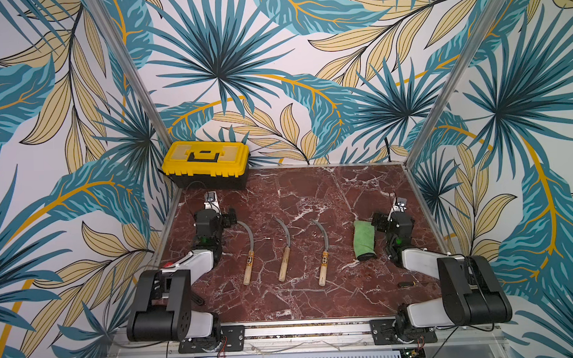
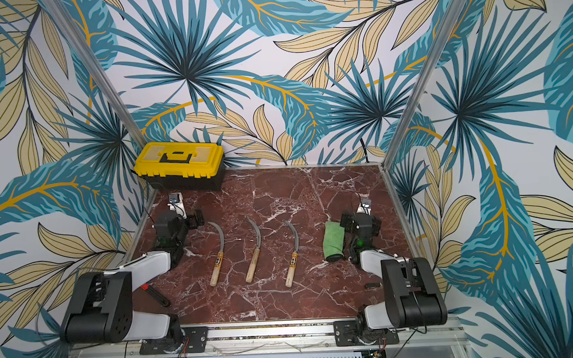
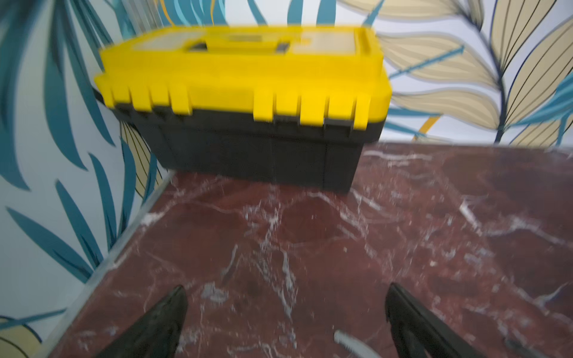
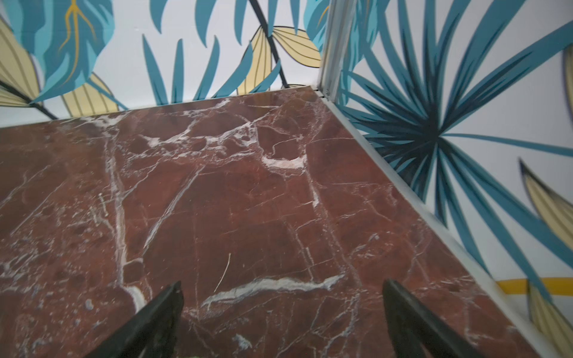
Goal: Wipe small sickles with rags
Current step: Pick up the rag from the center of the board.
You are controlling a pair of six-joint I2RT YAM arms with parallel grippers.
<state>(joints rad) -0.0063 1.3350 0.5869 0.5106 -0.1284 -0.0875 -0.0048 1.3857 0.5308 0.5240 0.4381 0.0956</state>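
Three small sickles lie side by side on the red marble table [image 1: 312, 192], blades pointing away from the arm bases: left sickle [image 1: 249, 263], middle sickle [image 1: 285, 265], right sickle [image 1: 324, 265]. The left and right handles carry dark-orange labels. The green rag [image 1: 363, 239] lies rolled to the right of them. My left gripper [image 1: 229, 218] is open just left of the left sickle's blade tip [image 3: 344, 339]. My right gripper [image 1: 378, 221] is open at the rag's far right corner. In each wrist view the left gripper [image 3: 283, 291] and right gripper [image 4: 280, 286] hold nothing.
A yellow-and-black toolbox [image 1: 206, 163] stands shut at the back left corner, ahead of the left gripper. A red-handled dark tool [image 2: 153, 291] lies partly under the left arm. A small dark item [image 1: 408, 283] lies near the right arm. Walls with metal rails [image 4: 403, 186] enclose the table.
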